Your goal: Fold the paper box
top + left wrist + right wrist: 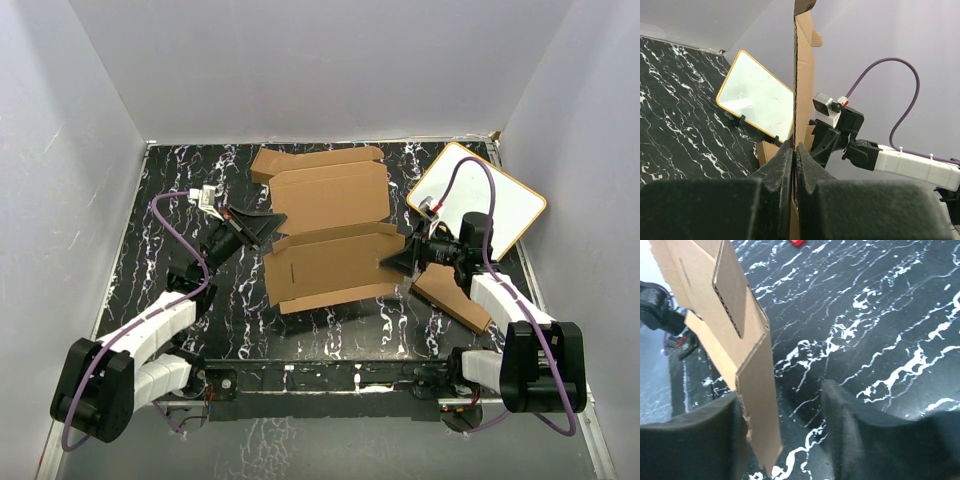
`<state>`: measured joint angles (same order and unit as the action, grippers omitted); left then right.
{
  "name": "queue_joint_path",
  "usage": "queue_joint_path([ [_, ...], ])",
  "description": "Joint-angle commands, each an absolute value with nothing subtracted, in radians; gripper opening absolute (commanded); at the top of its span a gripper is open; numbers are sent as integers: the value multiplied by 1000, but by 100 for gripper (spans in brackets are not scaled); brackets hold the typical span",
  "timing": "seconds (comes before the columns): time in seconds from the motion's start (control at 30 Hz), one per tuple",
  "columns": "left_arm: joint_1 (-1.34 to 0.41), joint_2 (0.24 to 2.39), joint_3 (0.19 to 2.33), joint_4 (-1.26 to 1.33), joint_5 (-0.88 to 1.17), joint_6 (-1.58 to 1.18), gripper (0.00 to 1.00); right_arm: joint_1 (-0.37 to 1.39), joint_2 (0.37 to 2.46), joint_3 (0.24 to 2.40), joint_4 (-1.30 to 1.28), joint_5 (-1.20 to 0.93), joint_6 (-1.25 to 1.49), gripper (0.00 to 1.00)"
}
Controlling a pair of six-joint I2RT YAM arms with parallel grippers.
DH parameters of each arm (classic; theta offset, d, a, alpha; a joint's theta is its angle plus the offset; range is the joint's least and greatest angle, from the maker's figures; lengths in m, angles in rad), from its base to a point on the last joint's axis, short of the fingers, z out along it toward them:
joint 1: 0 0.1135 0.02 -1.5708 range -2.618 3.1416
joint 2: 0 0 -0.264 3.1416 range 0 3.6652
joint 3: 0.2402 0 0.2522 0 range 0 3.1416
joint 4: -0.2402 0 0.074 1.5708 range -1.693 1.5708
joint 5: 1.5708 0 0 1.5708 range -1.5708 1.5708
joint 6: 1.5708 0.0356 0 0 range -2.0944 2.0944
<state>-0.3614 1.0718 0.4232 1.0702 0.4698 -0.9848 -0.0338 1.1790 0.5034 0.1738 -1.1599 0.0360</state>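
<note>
Top external view, left hand [268, 228] pinching paper box [335, 262] edge, right hand [392, 263] wide astride opposite edge.

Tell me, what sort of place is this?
Probably a robot test booth in a lab rather than a factory: plain grey walls box in a black marbled table, a left arm and right arm are bolted at its near edge, and the paper box, a cut cardboard sheet, sits between them.

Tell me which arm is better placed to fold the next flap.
Right, probably: the left gripper is shut on the paper box, holding it, while the right gripper stands open around its other edge.
</note>
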Motion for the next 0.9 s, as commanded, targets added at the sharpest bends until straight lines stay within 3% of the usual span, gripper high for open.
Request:
queue_joint_path([
  [0.0,-373,1063,444,1143,462,-996,0,-28,1147,531,300,-1260,42,43],
  [0.13,-374,1058,447,1119,462,-979,0,-28,1142,539,304,-1323,46,16],
  [0.2,-375,1049,449,1094,460,-962,0,-28,1136,546,299,-1351,42,10],
  [0.3,-374,1021,459,1027,461,-929,2,-32,1121,567,240,-1383,-2,8],
  [0.4,-373,966,494,886,461,-853,21,-46,1112,609,117,-1418,-107,8],
  [0.5,-371,902,559,662,449,-744,58,-57,1096,631,47,-1461,-170,8],
  [0.6,-361,879,651,465,496,-645,81,-58,1077,646,-23,-1506,-245,8],
  [0.67,-342,898,739,377,584,-598,88,-57,1070,673,-121,-1511,-340,8],
  [0.87,-238,1012,931,249,888,-570,92,-58,1061,700,-238,-1519,-439,8],
])
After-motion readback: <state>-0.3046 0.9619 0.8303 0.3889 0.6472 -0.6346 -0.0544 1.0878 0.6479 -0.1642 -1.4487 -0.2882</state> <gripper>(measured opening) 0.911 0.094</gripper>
